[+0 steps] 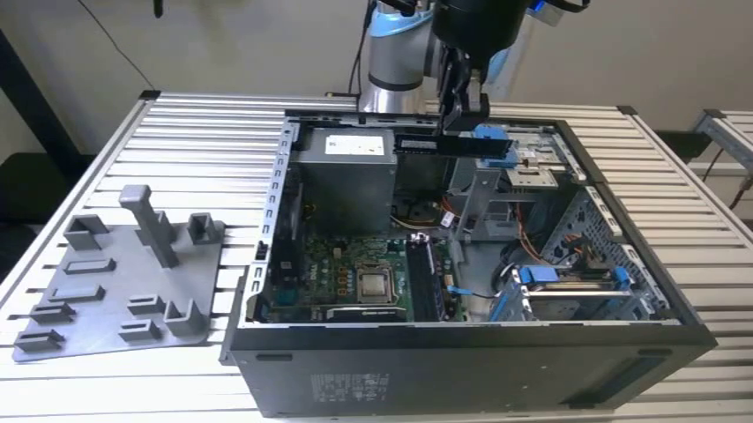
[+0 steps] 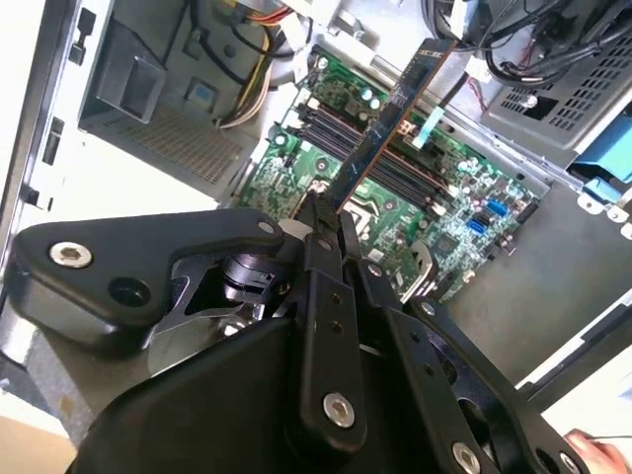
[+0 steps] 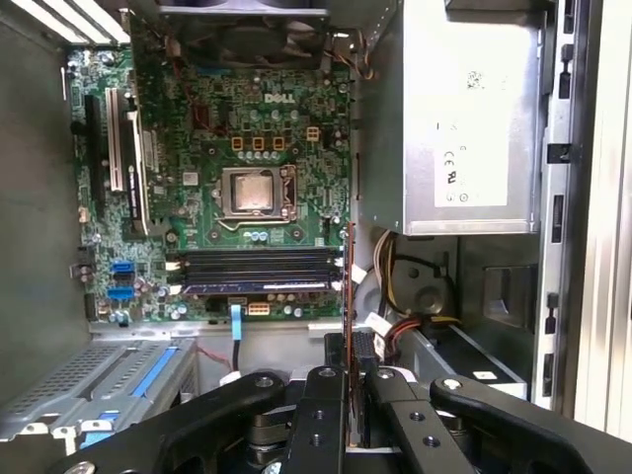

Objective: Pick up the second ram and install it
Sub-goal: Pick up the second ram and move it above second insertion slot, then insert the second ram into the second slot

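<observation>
Inspecting the second wrist view, we note the black gripper point(image 2: 331, 219) clamped on the thin, flat second ram point(image 2: 395, 114) over the green motherboard point(image 2: 286, 163).

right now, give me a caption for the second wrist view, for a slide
The gripper, shut on the second ram, holds it above the motherboard and its memory slots.

We find the computer case point(image 1: 471, 374) on the slatted table point(image 1: 200, 132), the fixture plate point(image 1: 118, 291) beside it on the exterior view's left, the motherboard point(image 1: 353, 282) and power supply point(image 1: 344, 176) inside it, and the gripper point(image 1: 461, 119) above them, clasping the second ram point(image 1: 424, 144).
</observation>
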`<move>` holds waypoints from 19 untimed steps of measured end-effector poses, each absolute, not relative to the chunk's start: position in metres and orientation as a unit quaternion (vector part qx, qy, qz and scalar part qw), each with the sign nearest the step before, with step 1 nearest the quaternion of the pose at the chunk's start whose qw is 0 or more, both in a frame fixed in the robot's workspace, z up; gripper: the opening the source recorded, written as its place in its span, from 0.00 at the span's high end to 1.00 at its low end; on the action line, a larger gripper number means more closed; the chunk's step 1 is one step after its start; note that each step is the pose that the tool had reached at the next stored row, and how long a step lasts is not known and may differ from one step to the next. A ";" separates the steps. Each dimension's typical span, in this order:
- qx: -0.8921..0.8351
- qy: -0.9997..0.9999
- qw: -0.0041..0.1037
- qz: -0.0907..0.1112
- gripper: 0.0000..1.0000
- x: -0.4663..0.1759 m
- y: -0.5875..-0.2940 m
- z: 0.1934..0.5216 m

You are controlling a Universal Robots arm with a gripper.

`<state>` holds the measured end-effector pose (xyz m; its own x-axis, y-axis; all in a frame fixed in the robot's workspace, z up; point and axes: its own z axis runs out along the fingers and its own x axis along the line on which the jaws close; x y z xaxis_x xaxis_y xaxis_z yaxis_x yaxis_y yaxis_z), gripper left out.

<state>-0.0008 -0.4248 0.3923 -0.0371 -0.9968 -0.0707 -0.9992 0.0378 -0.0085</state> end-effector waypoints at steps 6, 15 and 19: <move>-0.693 0.720 0.028 0.021 0.86 -0.001 -0.424 0.392; -0.693 0.720 0.028 0.021 0.86 -0.001 -0.422 0.392; -0.693 0.720 0.028 0.021 0.86 -0.001 -0.421 0.392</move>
<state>-0.0008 -0.4214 0.3923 -0.0374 -0.9968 -0.0708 -0.9992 0.0381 -0.0085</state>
